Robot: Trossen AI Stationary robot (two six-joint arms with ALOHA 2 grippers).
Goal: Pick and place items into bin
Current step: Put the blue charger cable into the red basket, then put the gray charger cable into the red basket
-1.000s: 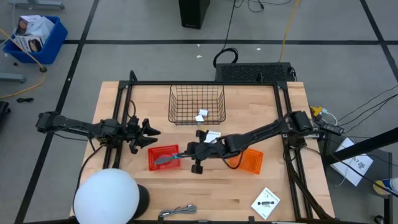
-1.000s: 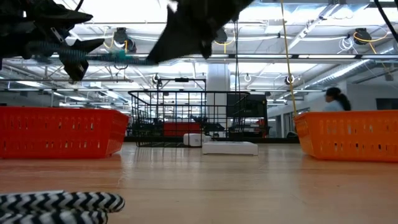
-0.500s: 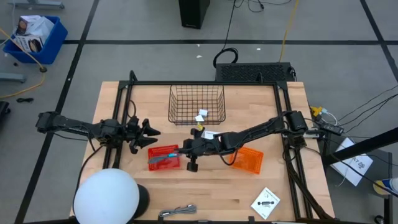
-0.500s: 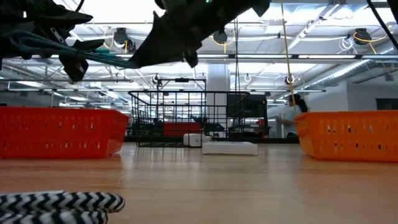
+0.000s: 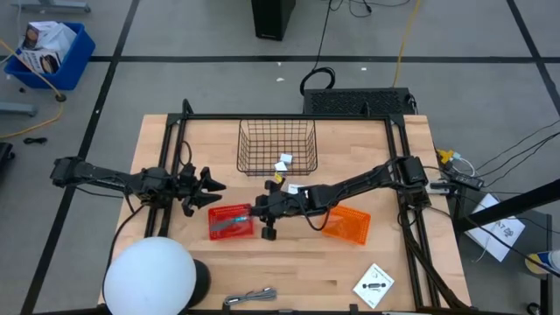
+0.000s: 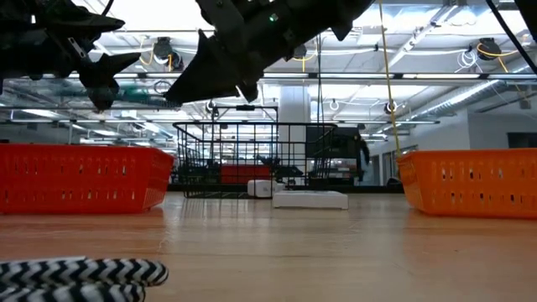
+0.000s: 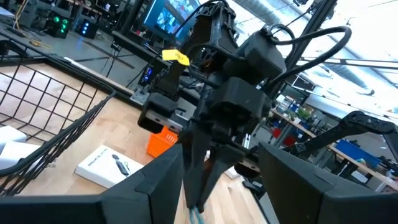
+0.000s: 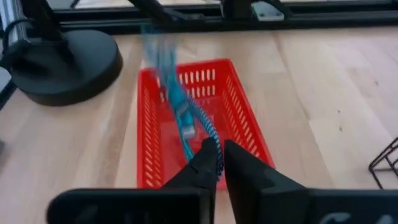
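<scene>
The grey-blue cable (image 8: pixel 177 106) hangs down inside the red bin (image 8: pixel 186 65). Its striped end runs up to the right claw (image 8: pixel 217 149), which hovers just over the bin's near rim. The cable is smeared in the right wrist view, so we cannot tell whether the claw is clenched on it or has let it go. We judge this item as good as delivered, with only a clean release left.

From above, the cable (image 5: pixel 229 224) shows as a pale streak within the red bin (image 5: pixel 213 214), with the right claw (image 5: pixel 255 213) at the bin's right edge. The left claw (image 5: pixel 213 185) waits released, spread wide, just beyond the bin's far-left corner and holding nothing.

Two small white cubes (image 5: pixel 283 163) appear to lie at the near edge of the wire basket (image 5: pixel 276 131). We cannot say whether they count as placed. One white card (image 5: pixel 297 190) lies on the tabletop (image 5: pixel 367 149) between the basket and the right arm. A second card (image 5: pixel 374 284) sits well apart, near the front right corner. The orange bin (image 5: pixel 350 226) beside the right arm shows nothing of the task's in it.

By our reckoning the two cards remain to be picked, and perhaps the cubes as well.
</scene>
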